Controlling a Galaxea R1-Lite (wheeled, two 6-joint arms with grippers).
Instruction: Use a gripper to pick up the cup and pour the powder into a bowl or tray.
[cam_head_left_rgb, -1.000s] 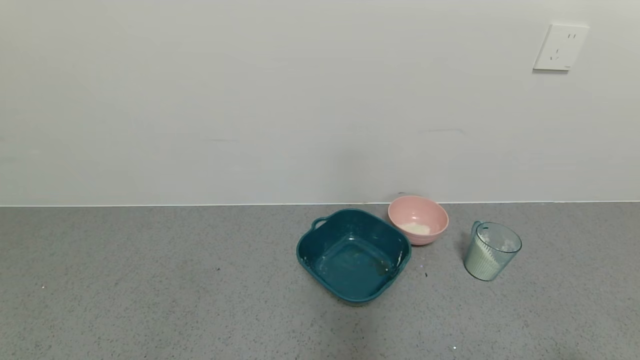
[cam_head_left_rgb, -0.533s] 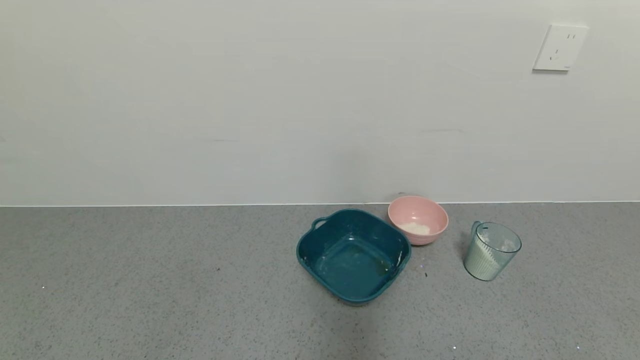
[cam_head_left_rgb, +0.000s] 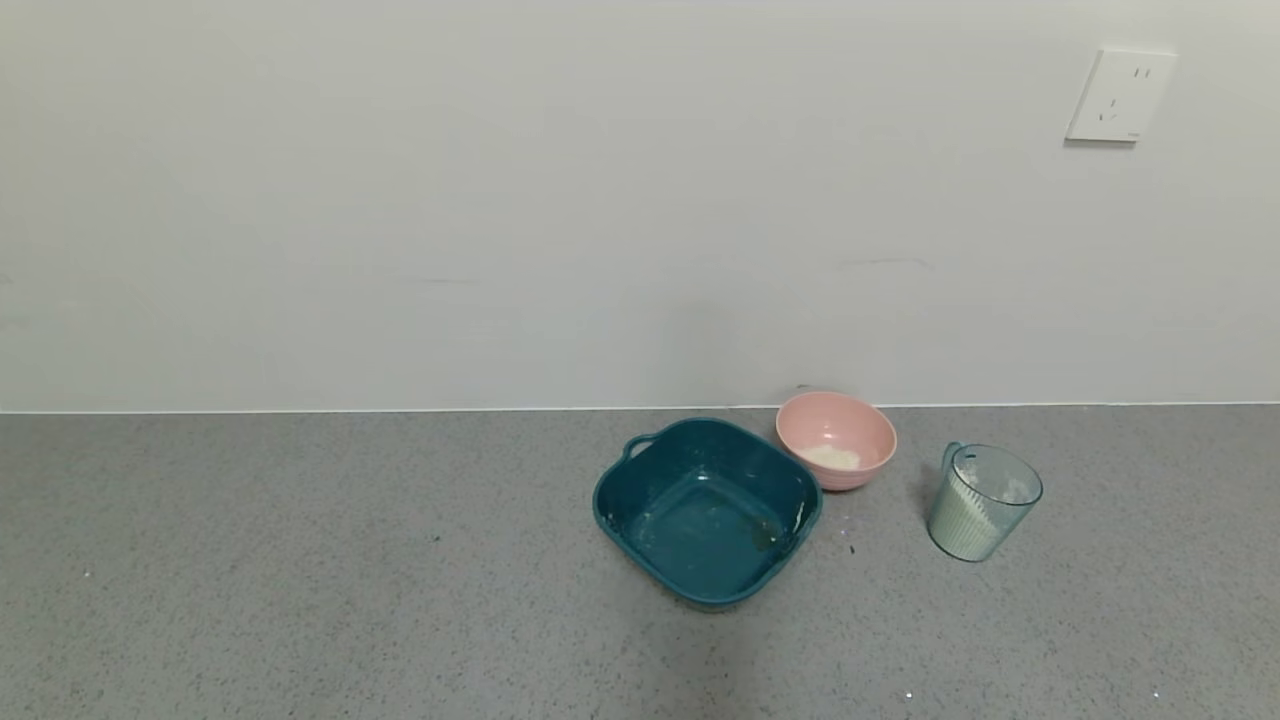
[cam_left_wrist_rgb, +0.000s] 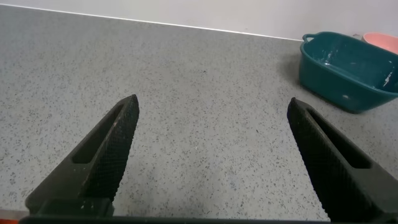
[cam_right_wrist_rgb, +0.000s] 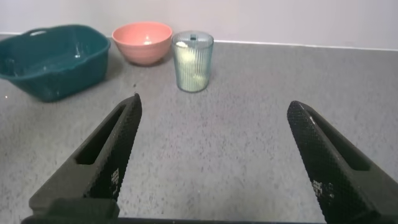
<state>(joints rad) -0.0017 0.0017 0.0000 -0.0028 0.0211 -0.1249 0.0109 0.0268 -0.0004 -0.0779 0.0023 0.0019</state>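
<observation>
The ribbed blue-green cup (cam_head_left_rgb: 983, 501) stands upright on the grey counter at the right, with white powder (cam_head_left_rgb: 966, 497) inside; it also shows in the right wrist view (cam_right_wrist_rgb: 193, 61). The pale pink bowl (cam_head_left_rgb: 838, 439) sits to its left by the wall with a little powder in it (cam_head_left_rgb: 832, 457), and shows in the right wrist view (cam_right_wrist_rgb: 142, 42). Neither arm shows in the head view. My right gripper (cam_right_wrist_rgb: 211, 155) is open and empty, well short of the cup. My left gripper (cam_left_wrist_rgb: 212, 152) is open and empty over bare counter.
A dark teal tray with handles (cam_head_left_rgb: 640, 482) stands beside the pink bowl, seen also in the left wrist view (cam_left_wrist_rgb: 323, 68) and the right wrist view (cam_right_wrist_rgb: 37, 68). The white wall runs close behind. A wall socket (cam_head_left_rgb: 1120, 95) is at upper right. A few powder specks lie near the tray.
</observation>
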